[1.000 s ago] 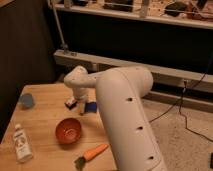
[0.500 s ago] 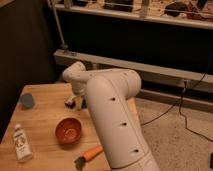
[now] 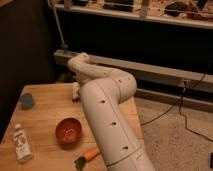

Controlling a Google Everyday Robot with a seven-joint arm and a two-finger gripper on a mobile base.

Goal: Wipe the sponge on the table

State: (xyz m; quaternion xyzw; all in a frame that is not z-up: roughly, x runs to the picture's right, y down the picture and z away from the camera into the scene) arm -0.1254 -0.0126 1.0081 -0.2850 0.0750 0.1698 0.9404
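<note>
Hand, sponge hidden behind arm (image 3: 107,115) over far table (image 3: 47,107) edge.

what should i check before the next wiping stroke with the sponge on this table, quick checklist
1. Is the sponge in sight: cannot tell. It does not show, and the arm covers much of the table.
2. Is the gripper on the sponge: cannot tell. It sits low at the table's far side, mostly hidden behind the arm.
3. Is the red bowl apart from the gripper: ok. It stands nearer the camera.
4. Is the pale blue cup out of the way: ok. It is by the left edge.
5. Is the white bottle out of the way: ok. It is at the near left corner.
</note>
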